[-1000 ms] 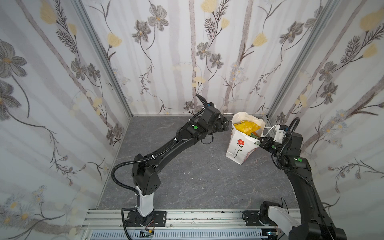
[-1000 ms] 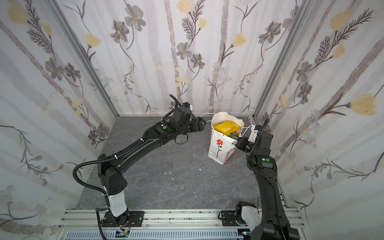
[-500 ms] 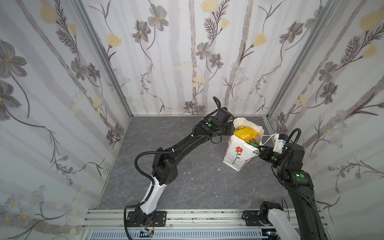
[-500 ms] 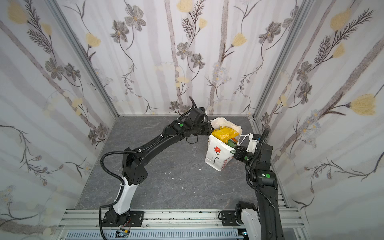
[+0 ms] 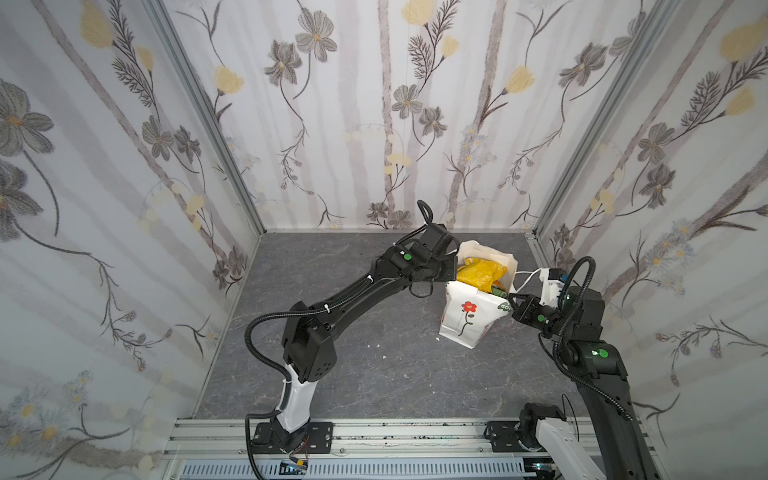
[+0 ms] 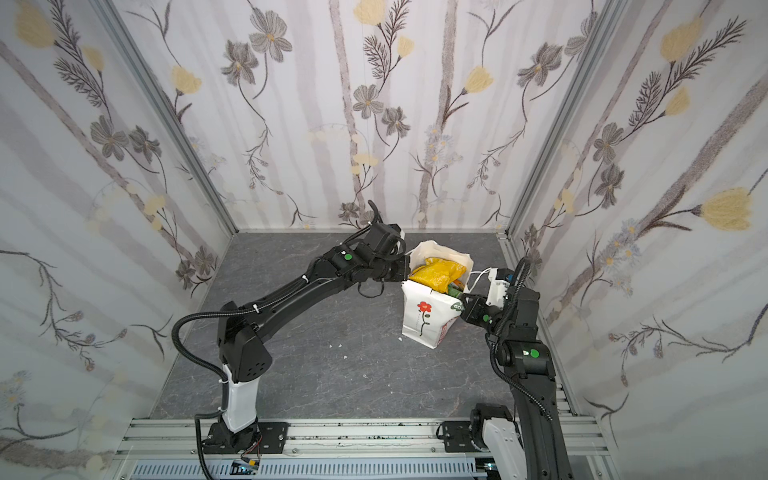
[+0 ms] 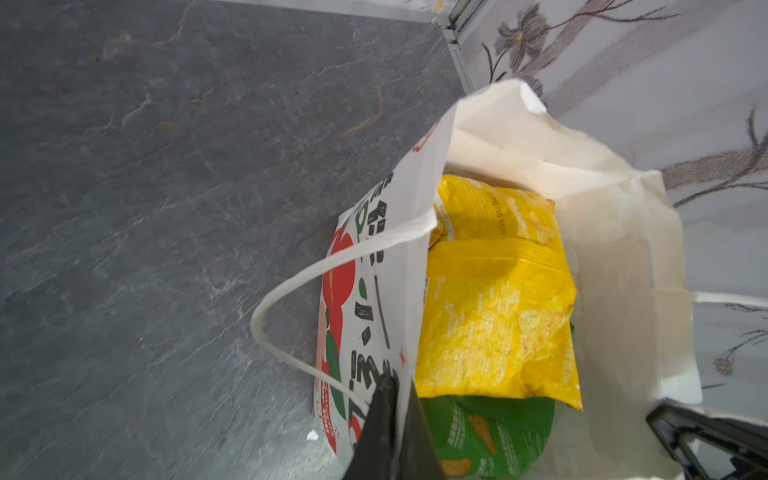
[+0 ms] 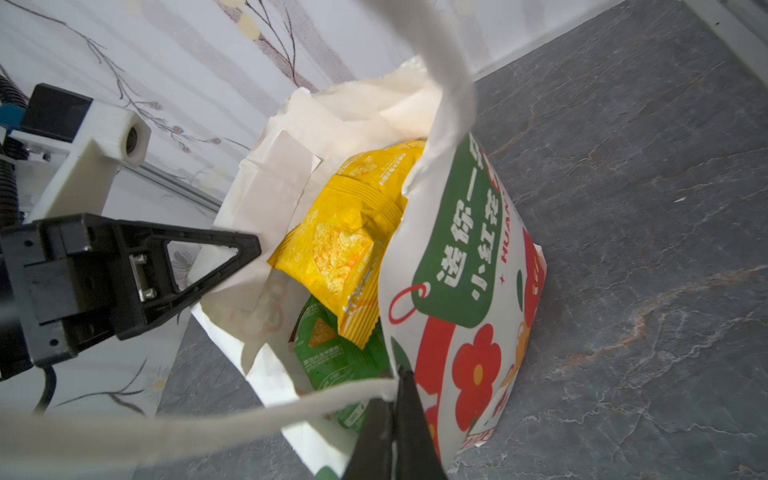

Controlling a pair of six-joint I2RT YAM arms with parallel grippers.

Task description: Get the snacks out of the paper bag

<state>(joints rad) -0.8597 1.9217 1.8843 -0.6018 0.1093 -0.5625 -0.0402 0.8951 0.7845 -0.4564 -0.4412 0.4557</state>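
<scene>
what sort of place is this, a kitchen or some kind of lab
Most likely a robot test booth, not a kitchen: floral wall panels in metal framing box in a grey tabletop, two robot arms are bolted to a front rail.

Lab booth: wallpapered panels [image 5: 374,124], mounting rail [image 5: 395,434].

Yellow packet [image 7: 494,316] crowds the mouth of the paper bag [image 5: 478,328].

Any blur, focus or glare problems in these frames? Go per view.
Left wrist view: paper bag print and floor look slightly smeared, likely motion blur. Right wrist view: cord handle close to the lens is out of focus, the bag's print is sharp. Both top views: even diffuse light, no glare.
</scene>
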